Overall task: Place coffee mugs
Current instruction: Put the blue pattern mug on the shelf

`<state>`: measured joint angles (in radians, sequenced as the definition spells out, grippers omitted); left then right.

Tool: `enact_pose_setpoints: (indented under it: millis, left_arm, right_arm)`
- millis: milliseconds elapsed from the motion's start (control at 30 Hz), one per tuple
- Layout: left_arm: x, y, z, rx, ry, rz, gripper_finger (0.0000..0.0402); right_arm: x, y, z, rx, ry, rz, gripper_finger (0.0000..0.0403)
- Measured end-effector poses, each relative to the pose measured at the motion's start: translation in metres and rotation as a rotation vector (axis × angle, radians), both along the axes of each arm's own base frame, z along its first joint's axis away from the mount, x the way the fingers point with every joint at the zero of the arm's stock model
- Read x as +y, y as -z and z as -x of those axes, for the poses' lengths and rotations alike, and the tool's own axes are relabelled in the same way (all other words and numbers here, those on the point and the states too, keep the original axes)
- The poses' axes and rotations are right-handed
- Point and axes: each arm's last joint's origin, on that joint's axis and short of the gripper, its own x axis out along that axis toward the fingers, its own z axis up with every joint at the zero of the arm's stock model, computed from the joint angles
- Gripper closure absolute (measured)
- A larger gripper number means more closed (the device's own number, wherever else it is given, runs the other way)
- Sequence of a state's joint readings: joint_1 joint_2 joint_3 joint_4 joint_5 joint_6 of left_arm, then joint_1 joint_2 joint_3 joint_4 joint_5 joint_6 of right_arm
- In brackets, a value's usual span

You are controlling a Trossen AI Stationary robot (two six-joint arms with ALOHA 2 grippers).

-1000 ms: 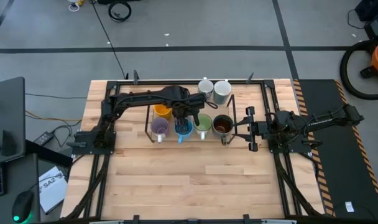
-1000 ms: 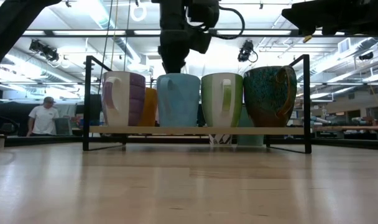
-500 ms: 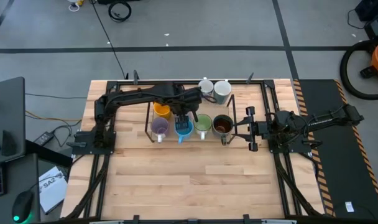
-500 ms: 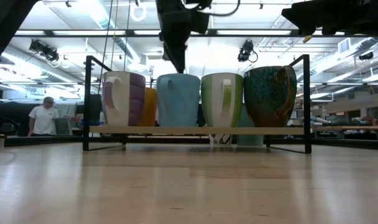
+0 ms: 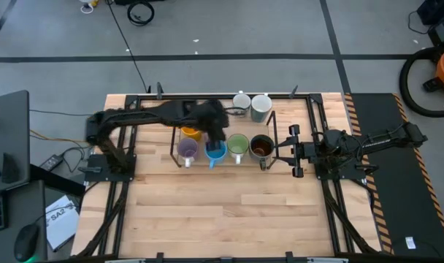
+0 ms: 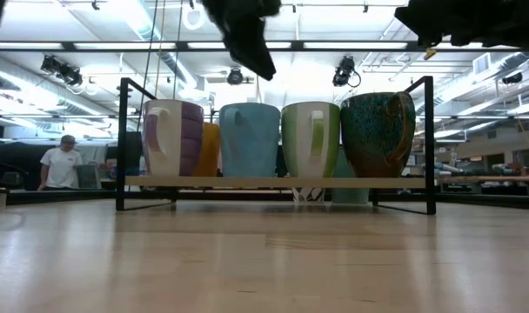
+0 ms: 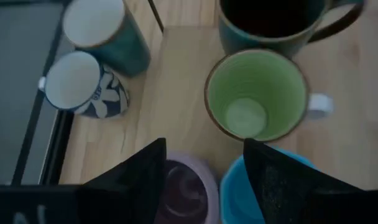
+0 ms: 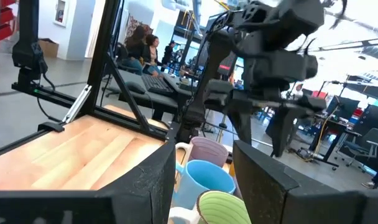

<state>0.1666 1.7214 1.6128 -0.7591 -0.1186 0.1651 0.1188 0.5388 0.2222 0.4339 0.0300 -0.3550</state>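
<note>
Four coffee mugs stand upright on their bases in the rack's front row: lavender [image 6: 173,137], blue [image 6: 250,139], light green [image 6: 311,139] and dark brown [image 6: 378,135]. An orange mug [image 5: 191,132] and a second lavender mug [image 7: 184,186] stand behind them. A white patterned mug [image 7: 83,87] and a teal mug [image 7: 102,31] stand on the table beyond the rack. My left gripper [image 6: 263,63] hangs open and tilted above the blue mug, touching nothing. My right gripper [image 5: 282,151] waits open to the right of the rack.
The black wire rack [image 6: 428,143] with its wooden shelf [image 6: 273,183] stands at the table's far middle. Bare wooden tabletop [image 5: 229,212] lies toward the near edge. A person [image 6: 61,165] stands in the room beyond the table, and others sit farther off.
My left gripper has risen from the blue mug's rim to well above the rack and has tipped from pointing nearly straight down to a slant. Its elbow has drawn back toward the table's left. The mugs have stayed in place.
</note>
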Motion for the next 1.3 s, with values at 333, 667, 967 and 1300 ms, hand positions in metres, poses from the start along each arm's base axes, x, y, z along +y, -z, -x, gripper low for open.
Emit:
enact_pose_setpoints:
  millis: [333,667,967,1300]
  left_arm:
    - [-0.011,0.001,0.053,-0.328,-0.006,-0.04,0.0198]
    - [-0.015,0.022,0.092,-0.499,0.015,-0.153,0.0198]
    - [-0.01,0.029,0.115,-0.593,-0.023,-0.179,0.0198]
    - [-0.014,0.051,0.138,-0.654,-0.021,-0.195,0.0198]
  right_arm:
    - [0.0,-0.01,0.0,-0.108,0.012,0.028,0.0237]
    - [-0.009,-0.024,-0.011,-0.139,0.259,-0.113,0.0243]
    - [-0.028,-0.051,-0.05,-0.022,0.399,-0.153,0.0245]
    - [-0.059,-0.068,-0.09,0.136,0.533,-0.191,0.0245]
